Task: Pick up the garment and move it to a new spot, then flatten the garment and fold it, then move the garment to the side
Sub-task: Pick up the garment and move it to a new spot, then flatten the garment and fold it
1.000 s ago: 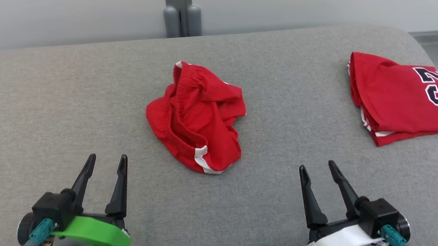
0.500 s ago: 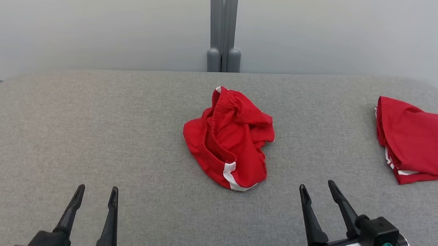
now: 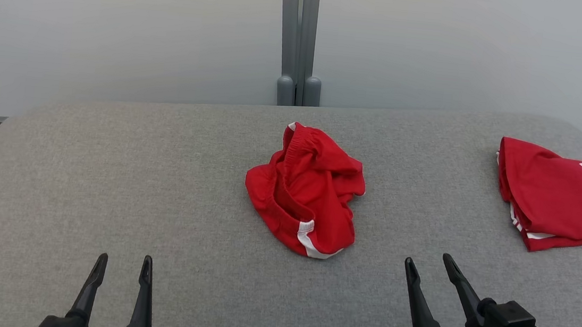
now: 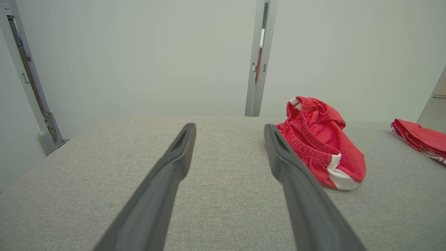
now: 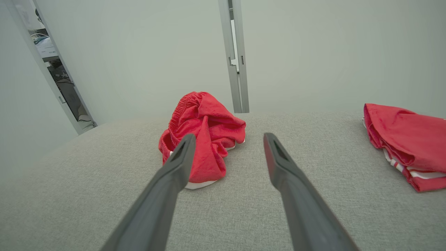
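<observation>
The head camera has swung and tipped over the past second, so the whole scene sits differently in its frame: the grey upright post point(image 3: 298, 36) has gone from left of centre to the middle, and the green mount behind the left gripper has slid below the bottom edge, while the garments lie on the cushion as they did. The crumpled red shorts with an elastic waistband and white side trim point(image 3: 305, 191) rest in a loose heap near the middle of the wide grey woven-fabric cushion point(image 3: 108, 178), with the waistband turned up toward the far edge. The left gripper point(image 3: 124, 257) shows at the lower left, its two long dark fingers spread apart with nothing between them, over bare fabric well apart from the shorts. The right gripper point(image 3: 427, 258) at the lower right is likewise spread and empty, nearer the shorts, off their near right side and not touching them. A folded red jersey with dark, white-edged numerals point(image 3: 560, 197) lies at the cushion's right end, well apart from the shorts. A pale plain wall point(image 3: 123, 24) stands behind.
</observation>
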{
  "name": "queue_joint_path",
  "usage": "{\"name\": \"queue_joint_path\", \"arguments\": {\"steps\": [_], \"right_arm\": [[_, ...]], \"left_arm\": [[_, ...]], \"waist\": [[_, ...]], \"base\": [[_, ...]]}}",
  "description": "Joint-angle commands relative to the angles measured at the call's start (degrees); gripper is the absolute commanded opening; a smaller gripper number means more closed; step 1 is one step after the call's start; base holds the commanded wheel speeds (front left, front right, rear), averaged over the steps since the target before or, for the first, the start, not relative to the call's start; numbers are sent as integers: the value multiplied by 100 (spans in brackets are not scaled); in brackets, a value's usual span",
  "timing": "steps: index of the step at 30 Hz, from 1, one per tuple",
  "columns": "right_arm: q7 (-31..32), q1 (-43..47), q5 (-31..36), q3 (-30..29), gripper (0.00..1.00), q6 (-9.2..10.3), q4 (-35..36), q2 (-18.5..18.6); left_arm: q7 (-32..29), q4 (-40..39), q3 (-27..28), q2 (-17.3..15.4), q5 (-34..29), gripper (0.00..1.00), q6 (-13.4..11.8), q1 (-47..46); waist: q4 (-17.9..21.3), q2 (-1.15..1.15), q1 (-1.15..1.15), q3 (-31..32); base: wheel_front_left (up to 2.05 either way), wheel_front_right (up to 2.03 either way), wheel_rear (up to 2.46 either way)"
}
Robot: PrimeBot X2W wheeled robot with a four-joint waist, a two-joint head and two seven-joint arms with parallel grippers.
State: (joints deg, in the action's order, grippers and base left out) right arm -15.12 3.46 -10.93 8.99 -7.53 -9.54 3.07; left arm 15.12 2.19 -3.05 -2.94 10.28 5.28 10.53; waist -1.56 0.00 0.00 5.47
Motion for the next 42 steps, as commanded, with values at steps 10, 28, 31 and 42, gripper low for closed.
{"name": "queue_joint_path", "arguments": {"steps": [10,28,31,42], "right_arm": [[-3,6,-42,-23,100,9,-54,-12],[-3,-59,-67,24,100,9,-89,-17],[-3,-68,-73,9,100,9,-91,-17],[-2,-158,-11,-17,100,9,-63,-16]], "left_arm": [[0,47,-8,3,-28,100,-64,-3],[0,95,-51,3,-202,100,-74,-54],[0,117,-75,3,-222,100,-77,-69],[0,175,-214,2,-471,100,25,-297]], "waist": [[-4,0,0,5],[94,0,0,-51],[116,0,0,-81],[291,0,0,-365]], "base": [[0,0,0],[0,0,0],[0,0,0],[0,0,0]]}}
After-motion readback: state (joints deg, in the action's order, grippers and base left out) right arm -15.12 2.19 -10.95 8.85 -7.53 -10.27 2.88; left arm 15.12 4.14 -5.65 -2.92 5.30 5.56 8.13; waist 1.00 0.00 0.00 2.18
